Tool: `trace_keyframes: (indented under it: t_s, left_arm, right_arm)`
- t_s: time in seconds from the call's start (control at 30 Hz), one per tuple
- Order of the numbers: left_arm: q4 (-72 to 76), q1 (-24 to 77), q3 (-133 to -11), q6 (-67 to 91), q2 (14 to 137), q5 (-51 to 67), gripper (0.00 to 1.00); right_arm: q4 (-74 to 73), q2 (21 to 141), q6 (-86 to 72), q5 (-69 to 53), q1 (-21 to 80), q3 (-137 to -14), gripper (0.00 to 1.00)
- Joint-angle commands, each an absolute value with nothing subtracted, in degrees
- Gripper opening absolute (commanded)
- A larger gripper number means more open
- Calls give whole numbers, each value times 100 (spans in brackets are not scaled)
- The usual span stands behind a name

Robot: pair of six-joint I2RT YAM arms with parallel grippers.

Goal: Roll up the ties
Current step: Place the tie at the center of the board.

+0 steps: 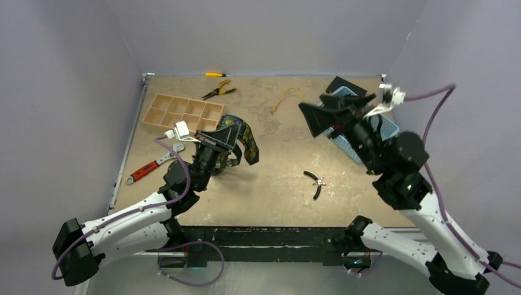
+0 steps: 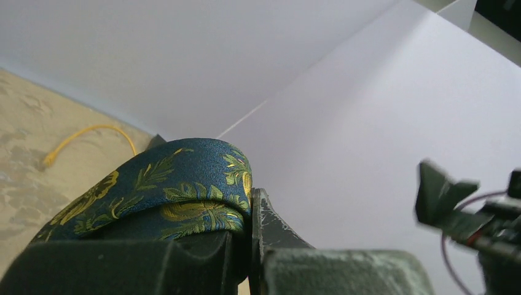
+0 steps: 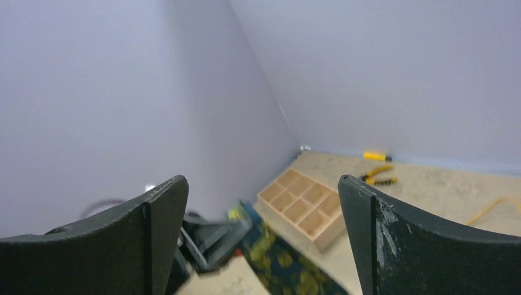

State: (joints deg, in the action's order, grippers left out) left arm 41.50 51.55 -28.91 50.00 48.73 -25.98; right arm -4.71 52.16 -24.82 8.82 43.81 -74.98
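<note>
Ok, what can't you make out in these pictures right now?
Top view: the left gripper covers where it pinches the tie; how far it's rolled is unclear.
Top view: the right arm hides what lies in the blue basket.
Right wrist view: the tie is blurred; pattern unreadable.

Navy tie (image 2: 184, 178) (gold leaf pattern), yellow cord (image 2: 92, 131)

Lavender walls (image 1: 258, 31) enclose a mottled, perhaps stone tabletop (image 1: 276, 196).
</note>
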Motion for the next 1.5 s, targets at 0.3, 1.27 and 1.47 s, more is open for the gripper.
trace_keyframes:
  t_s: [0.3, 1.27, 1.47]
  left_arm:
    - [5017, 5225, -3262, 5255, 6174, -2604, 0]
    - [4572, 5229, -1192, 5246, 6200, -3979, 0]
    - [5039, 5230, -750, 5478, 6413, -3895, 0]
  right_arm:
    - [-642, 3898, -4550, 1899, 4383, -3256, 91]
    - [1132, 6183, -4854, 1214, 5134, -2234, 72]
    - [-36, 7383, -5006, 2200, 5475, -2823, 66]
